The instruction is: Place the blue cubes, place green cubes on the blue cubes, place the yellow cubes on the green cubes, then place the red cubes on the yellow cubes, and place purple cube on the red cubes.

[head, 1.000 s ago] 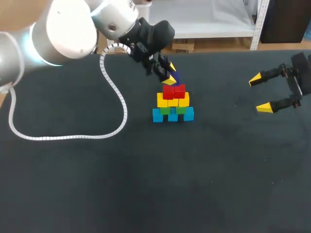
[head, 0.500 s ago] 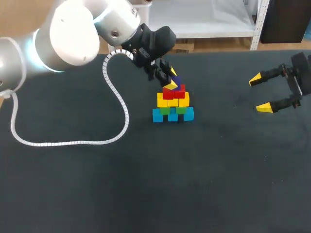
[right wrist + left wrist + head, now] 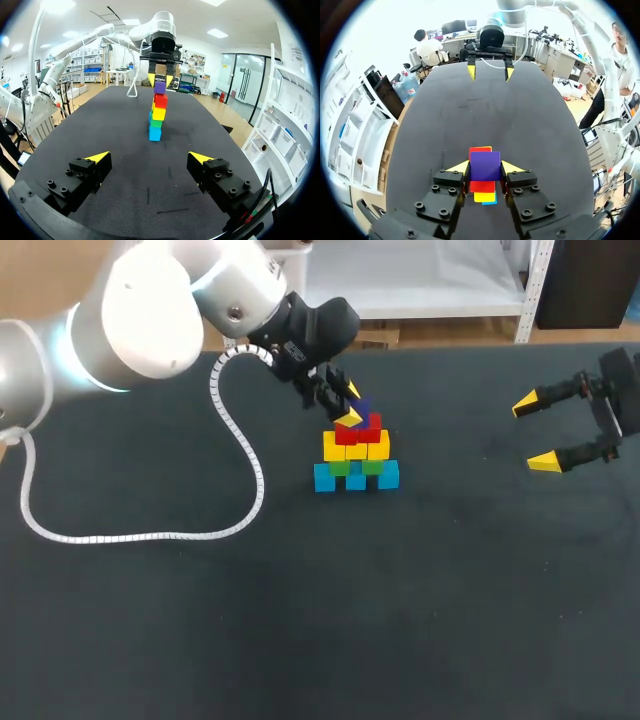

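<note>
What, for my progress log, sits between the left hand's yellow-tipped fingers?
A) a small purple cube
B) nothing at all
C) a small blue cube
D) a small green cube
A: the left hand has a finger pressed on either side of the small purple cube, held over the red cubes of the stack.

You have a small tower standing on the table (image 3: 300,620), toward its far side. Three blue cubes (image 3: 324,478) lie in a row at the bottom, with green cubes (image 3: 372,467) on them. Above these comes a row of yellow cubes (image 3: 356,449), then red cubes (image 3: 369,428). The purple cube (image 3: 485,166) sits square over the red ones, pinched level between the fingers of the left gripper (image 3: 351,405).
</note>
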### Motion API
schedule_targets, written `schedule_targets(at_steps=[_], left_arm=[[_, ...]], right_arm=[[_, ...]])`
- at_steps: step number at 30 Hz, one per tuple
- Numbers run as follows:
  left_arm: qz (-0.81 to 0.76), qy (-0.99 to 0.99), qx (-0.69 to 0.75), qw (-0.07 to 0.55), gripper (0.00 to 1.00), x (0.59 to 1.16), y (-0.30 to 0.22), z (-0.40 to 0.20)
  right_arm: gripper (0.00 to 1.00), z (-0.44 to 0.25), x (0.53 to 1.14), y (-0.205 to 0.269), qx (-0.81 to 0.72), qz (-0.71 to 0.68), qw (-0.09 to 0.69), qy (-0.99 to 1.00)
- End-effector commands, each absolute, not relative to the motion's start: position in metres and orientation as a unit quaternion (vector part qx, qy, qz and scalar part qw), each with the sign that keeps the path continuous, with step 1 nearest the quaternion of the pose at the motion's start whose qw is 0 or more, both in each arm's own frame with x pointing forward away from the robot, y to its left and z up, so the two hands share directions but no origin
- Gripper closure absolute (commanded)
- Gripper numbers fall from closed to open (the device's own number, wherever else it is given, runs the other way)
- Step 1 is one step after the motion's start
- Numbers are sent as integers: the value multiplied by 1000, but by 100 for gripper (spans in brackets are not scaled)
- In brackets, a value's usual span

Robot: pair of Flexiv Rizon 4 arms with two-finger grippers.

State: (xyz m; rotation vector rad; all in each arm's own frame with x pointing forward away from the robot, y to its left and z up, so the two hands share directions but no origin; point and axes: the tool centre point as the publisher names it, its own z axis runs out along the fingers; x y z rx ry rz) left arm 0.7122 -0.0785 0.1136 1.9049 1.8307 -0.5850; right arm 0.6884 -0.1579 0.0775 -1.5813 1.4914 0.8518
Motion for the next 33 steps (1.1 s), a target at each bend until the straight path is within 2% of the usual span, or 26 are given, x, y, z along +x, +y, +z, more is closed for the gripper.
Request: schedule_targets(at_steps=[1, 3, 6, 9, 10, 11, 13, 15, 16, 20, 24, 27, 33], left_arm=[[-210, 660, 688, 215, 91, 715, -80, 113], [-210, 660, 689, 215, 91, 715, -80, 113], [-211, 658, 690, 215, 70, 716, -81, 113], [-212, 657, 691, 215, 67, 716, -82, 113], [-212, 657, 691, 215, 62, 716, -82, 113], [-212, 657, 691, 214, 53, 716, -82, 113], [-212, 658, 690, 213, 42, 716, -82, 113], [-213, 659, 689, 213, 11, 716, -81, 113], [-214, 660, 688, 211, 0, 716, -81, 113], [-188, 684, 671, 215, 0, 718, -73, 115], [-110, 718, 626, 283, 0, 729, -35, 139], [-78, 733, 600, 312, 0, 731, 3, 163], [-91, 714, 587, 372, 0, 696, 66, 212]], right_arm=[[0, 77, 689, -158, -623, 336, 393, 587], [0, 77, 689, -158, -623, 336, 393, 587], [0, 77, 689, -158, -623, 336, 393, 587], [0, 77, 689, -158, -623, 336, 393, 587], [0, 77, 689, -158, -623, 336, 393, 587], [0, 77, 689, -158, -623, 336, 393, 587], [0, 77, 689, -158, -623, 336, 393, 587], [0, 77, 689, -158, -623, 336, 393, 587], [0, 77, 689, -158, -623, 336, 393, 587], [0, 77, 689, -158, -623, 336, 393, 587], [0, 77, 689, -158, -623, 336, 393, 587], [0, 77, 689, -158, -623, 336, 393, 587], [0, 77, 689, -158, -623, 336, 393, 587]])
